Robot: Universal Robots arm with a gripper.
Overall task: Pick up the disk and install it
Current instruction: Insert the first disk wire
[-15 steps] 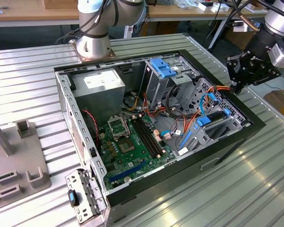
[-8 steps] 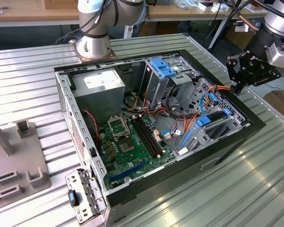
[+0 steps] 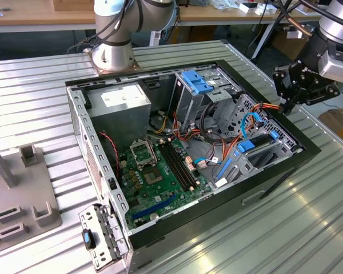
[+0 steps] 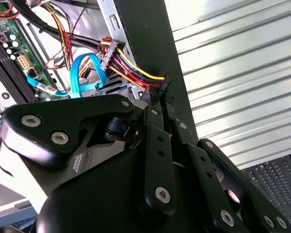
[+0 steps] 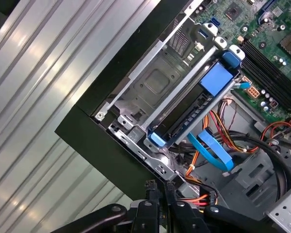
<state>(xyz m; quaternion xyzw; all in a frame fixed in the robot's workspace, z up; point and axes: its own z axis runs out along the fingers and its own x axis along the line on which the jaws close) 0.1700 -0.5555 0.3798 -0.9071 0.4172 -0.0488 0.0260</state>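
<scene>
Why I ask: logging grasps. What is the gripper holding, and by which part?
A power cable, it seems: the gripper has its jaws closed on the cable's black connector. The disk sits in the drive cage.

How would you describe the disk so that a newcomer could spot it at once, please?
Find the open computer case and go to the drive cage near its corner at the exterior view's right. The disk is the flat dark grey slab edged in bright blue, unlike the curved blue cable beside it.
</scene>
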